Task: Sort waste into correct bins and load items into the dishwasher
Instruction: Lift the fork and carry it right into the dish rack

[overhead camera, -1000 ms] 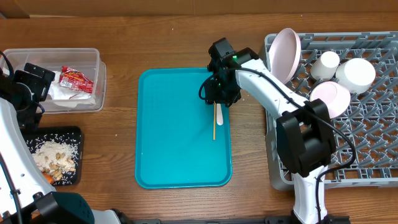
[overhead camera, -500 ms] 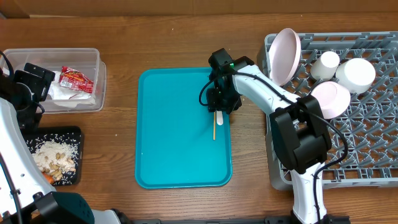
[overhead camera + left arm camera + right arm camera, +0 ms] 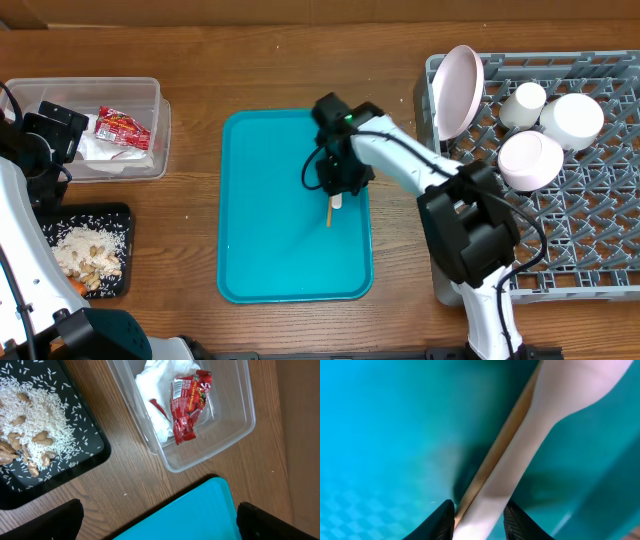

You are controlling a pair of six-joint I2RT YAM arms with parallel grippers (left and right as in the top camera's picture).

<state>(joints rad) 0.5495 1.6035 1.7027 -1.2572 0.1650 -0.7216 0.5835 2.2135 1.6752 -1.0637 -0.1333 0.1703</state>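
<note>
My right gripper hangs low over the teal serving tray, closing on the pale slim spoon. In the right wrist view both fingertips straddle the spoon's handle and a wooden stick, which run up and to the right. The left gripper hovers open between the two bins with nothing in it. A red wrapper and white napkins lie in the clear tub. Rice scraps cover the black tray. The grey dish rack holds a plate, a cup and two bowls.
The teal tray's corner shows low in the left wrist view, between the left gripper's wide-spread fingers. An orange carrot bit shows at the black tray's lower edge. Brown wooden tabletop surrounds the tray, bins and rack.
The right gripper slid left and slightly toward the front of the teal tray, its jaws narrowing onto the spoon, which shifted left with it. The left arm stayed still.
</note>
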